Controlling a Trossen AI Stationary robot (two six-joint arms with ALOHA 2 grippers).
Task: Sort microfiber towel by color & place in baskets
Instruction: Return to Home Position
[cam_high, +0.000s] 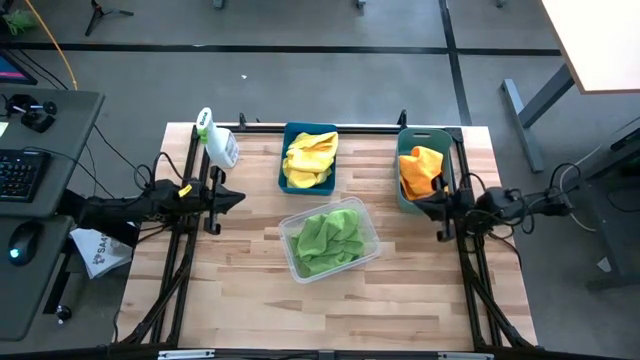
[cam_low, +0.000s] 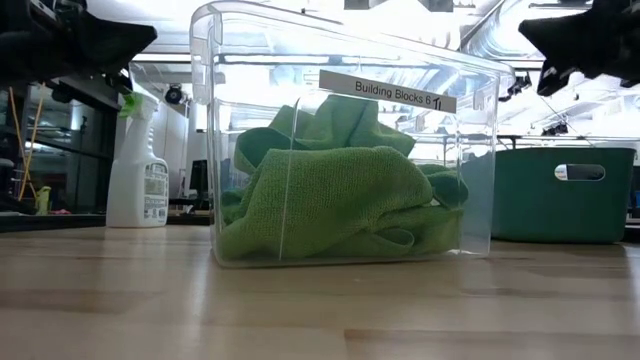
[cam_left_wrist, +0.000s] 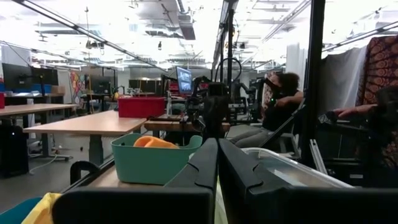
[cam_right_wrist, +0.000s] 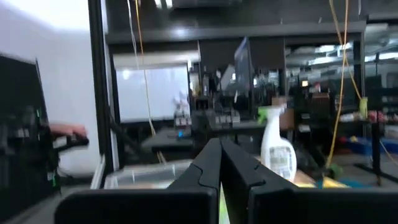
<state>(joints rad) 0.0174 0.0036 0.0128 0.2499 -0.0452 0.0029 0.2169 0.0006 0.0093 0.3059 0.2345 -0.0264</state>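
Green towels lie crumpled in the clear bin at the table's middle; they also show in the low view. Yellow towels fill the blue bin at the far middle. Orange towels lie in the teal bin at the far right. My left gripper is shut and empty, held level above the table's left side. My right gripper is shut and empty, held level beside the teal bin's near end.
A white spray bottle with a green top stands at the table's far left. A black frame runs along the far edge and both sides. Bare wood lies along the near edge. A person sits in the room beyond the table.
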